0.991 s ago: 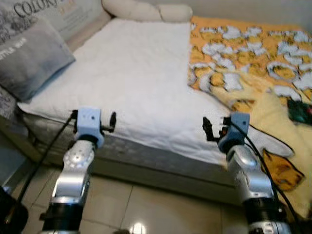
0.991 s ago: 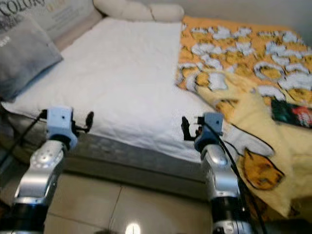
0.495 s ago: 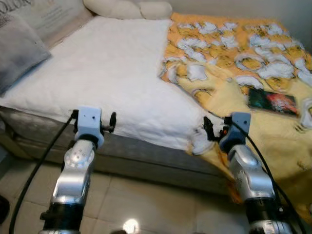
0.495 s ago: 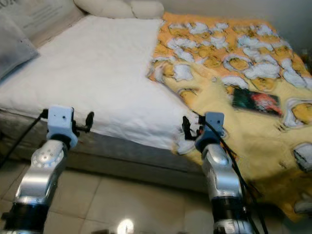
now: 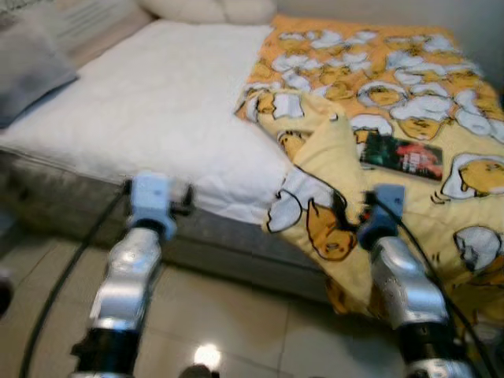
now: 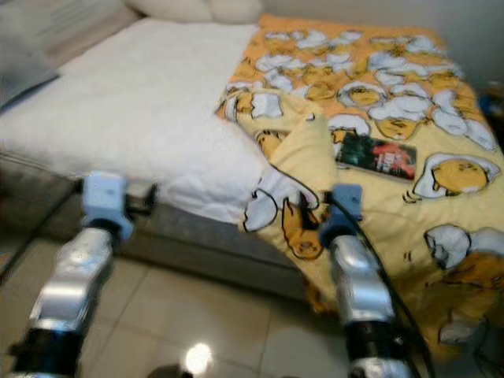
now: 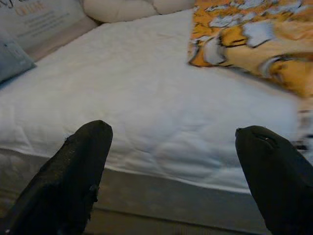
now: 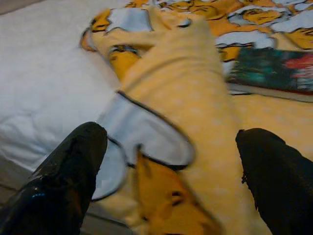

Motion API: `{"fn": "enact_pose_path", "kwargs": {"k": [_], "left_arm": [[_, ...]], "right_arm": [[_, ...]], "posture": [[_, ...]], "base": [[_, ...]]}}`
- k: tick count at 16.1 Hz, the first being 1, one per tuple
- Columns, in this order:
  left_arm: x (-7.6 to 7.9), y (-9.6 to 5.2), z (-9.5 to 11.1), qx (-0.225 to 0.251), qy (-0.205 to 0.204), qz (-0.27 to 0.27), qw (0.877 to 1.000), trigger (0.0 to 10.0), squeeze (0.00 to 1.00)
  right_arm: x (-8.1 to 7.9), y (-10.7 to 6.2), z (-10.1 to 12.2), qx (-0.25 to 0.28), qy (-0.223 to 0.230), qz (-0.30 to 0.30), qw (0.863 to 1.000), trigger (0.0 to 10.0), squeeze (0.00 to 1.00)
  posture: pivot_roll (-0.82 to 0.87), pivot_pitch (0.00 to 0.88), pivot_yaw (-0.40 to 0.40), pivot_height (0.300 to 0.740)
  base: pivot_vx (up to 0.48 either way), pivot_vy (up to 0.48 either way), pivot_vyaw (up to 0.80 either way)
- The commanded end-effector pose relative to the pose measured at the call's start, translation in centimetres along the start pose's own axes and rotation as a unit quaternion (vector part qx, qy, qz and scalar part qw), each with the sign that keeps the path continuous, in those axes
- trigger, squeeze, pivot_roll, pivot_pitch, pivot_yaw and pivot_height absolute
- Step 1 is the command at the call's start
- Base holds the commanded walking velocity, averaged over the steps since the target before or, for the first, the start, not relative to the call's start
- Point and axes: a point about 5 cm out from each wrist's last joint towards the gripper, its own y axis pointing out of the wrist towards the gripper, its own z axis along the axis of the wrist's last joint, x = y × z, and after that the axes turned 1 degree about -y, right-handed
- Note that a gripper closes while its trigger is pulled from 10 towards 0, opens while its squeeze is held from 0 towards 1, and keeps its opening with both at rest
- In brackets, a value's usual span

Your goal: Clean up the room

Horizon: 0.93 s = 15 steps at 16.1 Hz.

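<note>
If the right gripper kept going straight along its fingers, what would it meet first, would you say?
Most likely the folded-over flap of the yellow blanket, straight ahead between the open fingers of the right gripper; the book lies beyond. Depth is uncertain.

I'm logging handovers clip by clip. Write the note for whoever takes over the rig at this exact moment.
Left hand: open, holding nothing, held before the edge of the bare white mattress.
Right hand: open, holding nothing, facing the folded-back corner of the yellow blanket that hangs over the bed's edge.
A dark book lies on the blanket; pillows are at the far end of the bed.
Done: nothing visibly tidied.
Left: probably spread the blanket over the mattress and put away the book.
</note>
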Motion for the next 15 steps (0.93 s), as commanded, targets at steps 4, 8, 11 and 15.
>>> {"fn": "enact_pose_path", "kwargs": {"k": [4, 8, 11, 15], "left_arm": [[-0.84, 0.08, 0.35, 0.005, 0.009, 0.011, 1.0, 10.0, 1.0], [-0.78, 0.04, 0.28, 0.005, 0.009, 0.01, 1.0, 10.0, 1.0], [-0.76, 0.02, 0.23, 0.004, 0.009, 0.009, 1.0, 10.0, 1.0], [-0.58, -0.13, 0.04, 0.003, 0.009, 0.005, 1.0, 10.0, 1.0]], "right_arm": [[-0.62, 0.25, 0.73, 0.015, -0.002, 0.01, 1.0, 10.0, 1.0], [-0.51, 0.24, 0.69, 0.014, -0.002, 0.008, 1.0, 10.0, 1.0], [-0.56, 0.21, 0.65, 0.014, -0.002, 0.009, 1.0, 10.0, 1.0], [-0.56, 0.11, 0.41, 0.013, -0.001, 0.009, 1.0, 10.0, 1.0]], "posture": [[0.0, 0.0, 0.031, 0.74], [0.0, 0.0, 0.032, 0.74], [0.0, 0.0, 0.032, 0.74], [0.0, 0.0, 0.032, 0.74]], "base": [[0.0, -0.399, 0.57], [0.0, -0.4, 0.57], [0.0, -0.4, 0.57], [0.0, -0.403, 0.57]]}}
